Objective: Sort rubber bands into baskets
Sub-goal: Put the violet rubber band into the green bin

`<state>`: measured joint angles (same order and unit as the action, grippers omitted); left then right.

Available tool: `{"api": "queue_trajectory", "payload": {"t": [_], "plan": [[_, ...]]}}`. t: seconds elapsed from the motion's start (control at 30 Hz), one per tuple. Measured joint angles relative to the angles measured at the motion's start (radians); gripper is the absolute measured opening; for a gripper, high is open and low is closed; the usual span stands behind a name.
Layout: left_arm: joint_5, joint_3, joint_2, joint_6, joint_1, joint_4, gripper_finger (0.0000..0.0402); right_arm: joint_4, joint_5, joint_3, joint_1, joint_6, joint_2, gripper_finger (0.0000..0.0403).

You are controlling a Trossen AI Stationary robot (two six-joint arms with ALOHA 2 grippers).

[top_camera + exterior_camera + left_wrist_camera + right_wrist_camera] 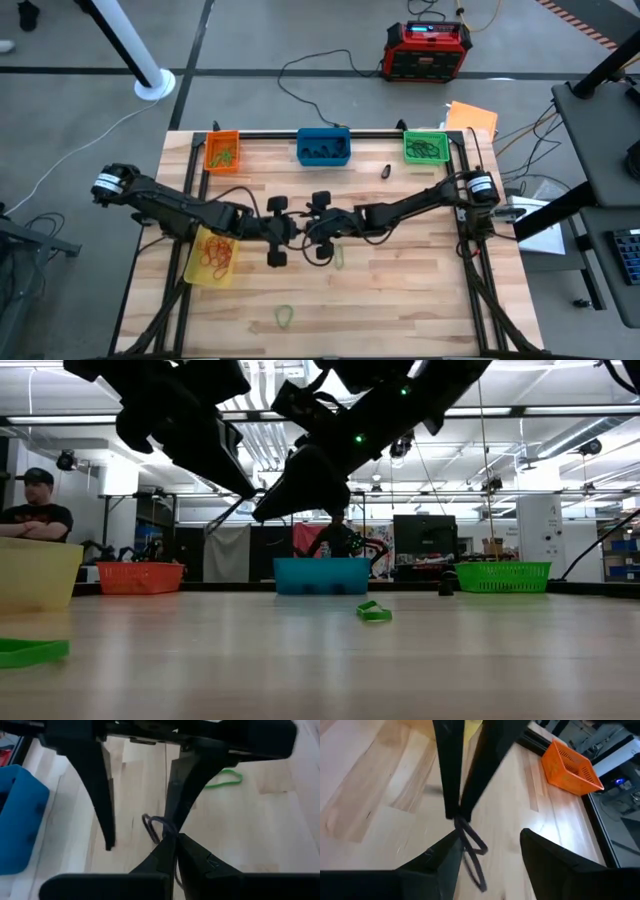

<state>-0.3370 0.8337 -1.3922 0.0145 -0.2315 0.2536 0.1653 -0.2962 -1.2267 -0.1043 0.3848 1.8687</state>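
Green band (pixel 30 651) nearest on wooden table (pixel 420 290); workshop behind. Orange basket (pixel 222 150), blue basket (pixel 323 146), green basket (pixel 425 146) at far edge, yellow basket (pixel 213 256) left, bands inside. Mid-table, left gripper (pixel 172 837) pinched on black band (pixel 472 845); right gripper (pixel 487 850) half open around it.

Green rubber band (pixel 373 612) on the wooden table (pixel 320 660), before blue basket (pixel 321 576), both arms overhead

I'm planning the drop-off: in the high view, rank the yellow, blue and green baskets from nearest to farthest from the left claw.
From the left claw, shut on a black rubber band at mid-table:
1. Yellow basket, just beside the left arm, toward the table's left front.
2. Blue basket, at the back edge, middle.
3. Green basket, at the back right corner.
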Motion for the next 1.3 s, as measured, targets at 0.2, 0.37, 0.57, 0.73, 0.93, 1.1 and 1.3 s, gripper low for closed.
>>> {"api": "queue_trajectory", "payload": {"t": [0.2,0.37,0.57,0.73,0.93,1.1,1.3], "plan": [[-0.103,0.0,0.0,0.006,0.005,-0.004,0.0,-0.013,0.0,-0.004,0.0,0.025,-0.007,0.0077],[-0.141,0.001,0.0,-0.029,0.007,-0.004,0.0014,-0.015,0.0,-0.004,0.006,0.034,-0.008,0.0012],[-0.195,0.001,0.002,-0.04,0.013,-0.008,0.0046,-0.064,-0.002,-0.006,0.03,0.016,-0.021,0.0009],[-0.205,0.002,0.003,-0.063,0.025,0.003,0.0098,-0.226,-0.052,-0.023,0.066,-0.008,-0.06,0.0009],[-0.25,0.002,0.004,-0.133,0.028,0.029,0.0147,-0.675,-0.253,-0.094,0.175,-0.071,-0.146,0.0009],[-0.249,0.002,0.005,-0.171,0.035,0.027,0.0157,-0.989,-0.397,-0.147,0.34,-0.232,-0.233,0.0009],[-0.281,0.002,0.005,-0.256,0.052,0.031,0.0157,-1.169,-0.237,-0.152,0.66,-0.572,-0.304,0.0009]]}}
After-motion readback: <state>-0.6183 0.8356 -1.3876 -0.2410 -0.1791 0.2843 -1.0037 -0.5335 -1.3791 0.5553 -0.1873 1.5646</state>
